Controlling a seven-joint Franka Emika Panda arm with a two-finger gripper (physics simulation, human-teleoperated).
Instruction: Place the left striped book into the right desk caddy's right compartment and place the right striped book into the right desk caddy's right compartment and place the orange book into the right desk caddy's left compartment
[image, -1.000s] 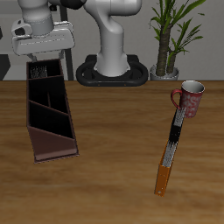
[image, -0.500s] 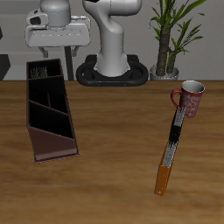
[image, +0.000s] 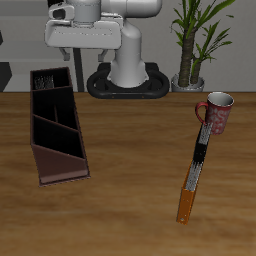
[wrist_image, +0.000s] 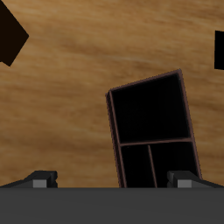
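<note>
The gripper (image: 86, 48), empty with jaws wide, hangs at the upper left above the right desk caddy (image: 41, 155), which probably holds both striped books, while the orange book (image: 188, 200) lies unmoved at lower right.

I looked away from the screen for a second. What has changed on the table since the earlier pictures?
Only the arm moved: the gripper rose from over the far end of the caddy and swung across toward the robot's base. It carries nothing, and nothing was grasped or released. The caddy, orange book, black book and mug stayed put.
</note>
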